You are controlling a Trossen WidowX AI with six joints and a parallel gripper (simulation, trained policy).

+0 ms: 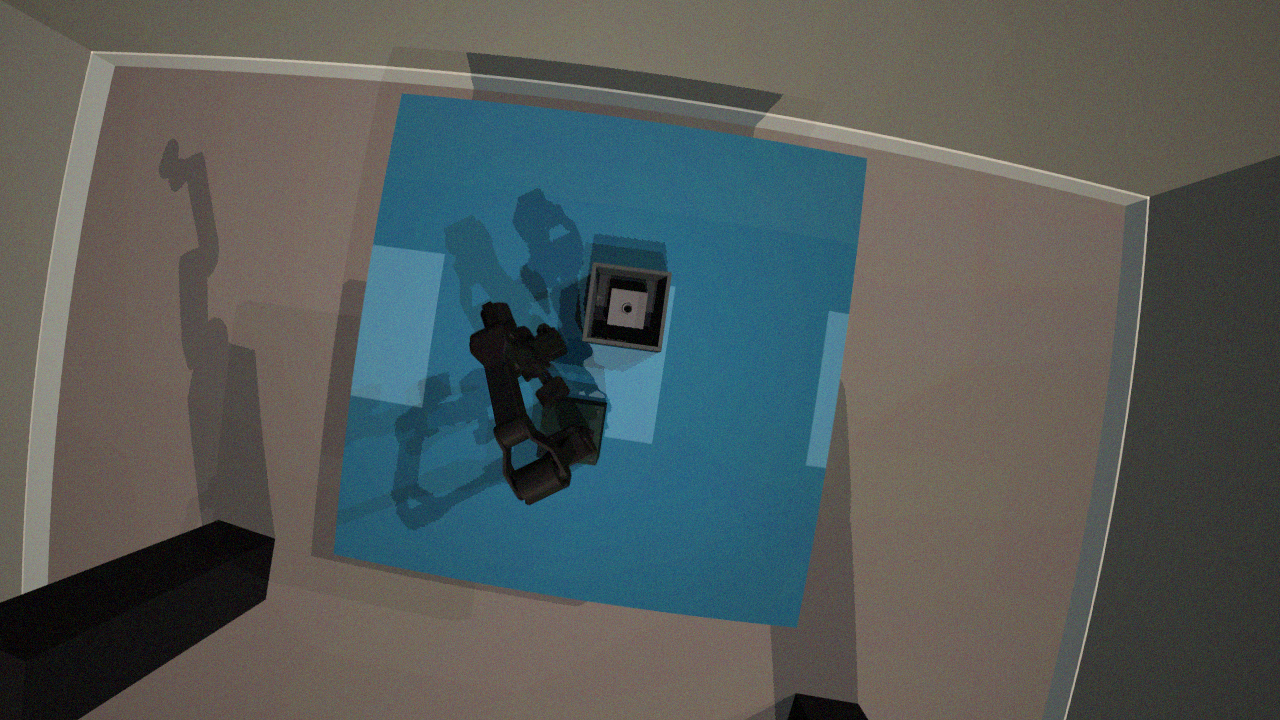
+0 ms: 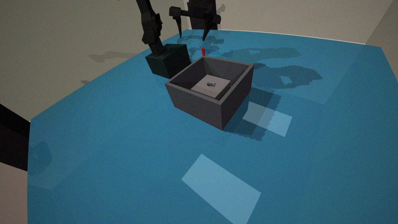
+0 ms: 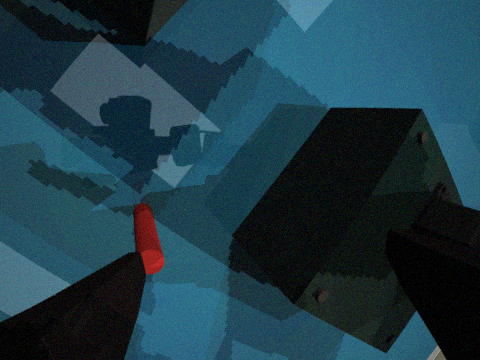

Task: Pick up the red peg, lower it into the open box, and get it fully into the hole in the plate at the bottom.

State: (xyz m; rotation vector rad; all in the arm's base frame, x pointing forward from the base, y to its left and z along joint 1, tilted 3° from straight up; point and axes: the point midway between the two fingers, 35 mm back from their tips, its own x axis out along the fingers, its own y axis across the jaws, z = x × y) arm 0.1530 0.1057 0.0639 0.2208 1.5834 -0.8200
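The red peg (image 2: 203, 51) (image 3: 148, 237) stands upright on the blue mat, behind the box in the exterior view. The arm hides it in the top view. My gripper (image 2: 192, 39) (image 3: 267, 255) is open and empty, with its tips above the peg's height. In the wrist view the peg shows beside the left fingertip, off the middle between the fingers. The grey open box (image 1: 622, 345) (image 2: 194, 108) holds a pale plate (image 1: 615, 295) (image 2: 205, 90) at its bottom. The plate's round hole (image 1: 627, 308) (image 2: 210, 84) is empty.
The arm's dark base block (image 2: 167, 61) (image 3: 300, 200) stands on the blue mat (image 1: 716, 519) (image 2: 125, 156) near the box. A black beam (image 1: 134, 591) lies at the lower left of the top view. Shadows and pale light patches cross the mat.
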